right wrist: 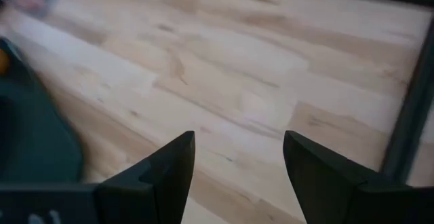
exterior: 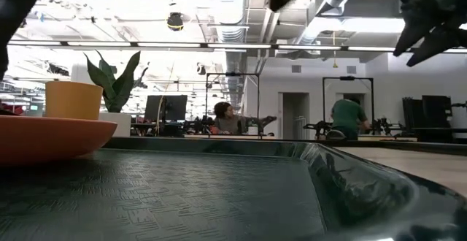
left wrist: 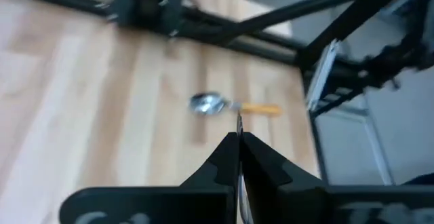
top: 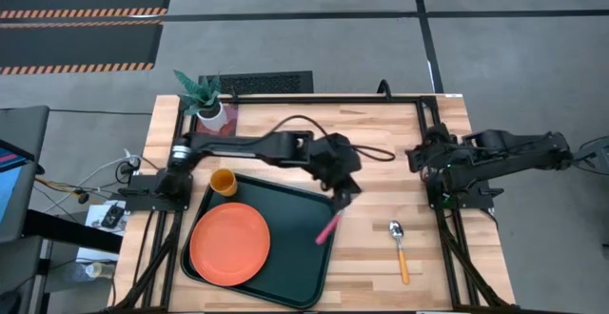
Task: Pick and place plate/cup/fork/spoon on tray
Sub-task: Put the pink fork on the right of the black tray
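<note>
Left gripper, jaws closed on the fork, holds it above the tray rim at the tray's 3 o'clock edge. Plate lies in the tray; cup stands at the plate's 12 o'clock. Spoon lies on the counter, at 3 o'clock from the tray. Potted plant stands at the counter's 11 o'clock corner. Right gripper, jaws open and empty, waits at the counter's 3 o'clock edge.
</note>
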Available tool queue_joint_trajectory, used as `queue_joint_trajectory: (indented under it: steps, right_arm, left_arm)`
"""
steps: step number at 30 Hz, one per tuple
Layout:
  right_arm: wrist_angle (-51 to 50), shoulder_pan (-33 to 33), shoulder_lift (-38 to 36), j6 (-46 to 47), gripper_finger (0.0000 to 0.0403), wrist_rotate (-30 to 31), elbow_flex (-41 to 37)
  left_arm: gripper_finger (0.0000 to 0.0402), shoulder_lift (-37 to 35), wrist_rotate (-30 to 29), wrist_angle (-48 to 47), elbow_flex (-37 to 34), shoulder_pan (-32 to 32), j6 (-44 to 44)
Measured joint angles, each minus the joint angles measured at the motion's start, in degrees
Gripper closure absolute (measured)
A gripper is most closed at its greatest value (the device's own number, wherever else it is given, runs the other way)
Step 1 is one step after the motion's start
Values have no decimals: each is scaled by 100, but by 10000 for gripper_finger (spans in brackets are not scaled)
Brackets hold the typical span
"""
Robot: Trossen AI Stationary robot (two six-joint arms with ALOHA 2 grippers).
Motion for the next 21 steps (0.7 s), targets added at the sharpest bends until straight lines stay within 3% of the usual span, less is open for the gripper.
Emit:
queue_joint_trajectory:
  steps: [4, 7, 10, 14, 18, 21]
  right_arm:
    - [182, 0, -236, -3, 152, 125, 2]
    - [253, 0, -269, -67, 152, 138, 2]
    - [266, 0, -263, -178, 152, 140, 0]
    - [276, 0, -240, -200, 152, 262, 0]
    - [325, 0, -245, -212, 152, 278, 0]
    - [323, 0, -256, -213, 152, 276, 0]
  left_arm:
    - [401, -508, -448, -246, -466, -204, -236]
    - [401, -1091, -418, 77, -1314, -427, -986]
    - [401, -2008, -1137, 514, -2320, -677, -1451]
    - [401, -2948, -1686, 2201, -4271, -780, -1888]
    - [401, -3221, -1374, 4719, -6275, -783, -2532]
    - [401, -3233, -1223, 5582, -7271, -871, -2639]
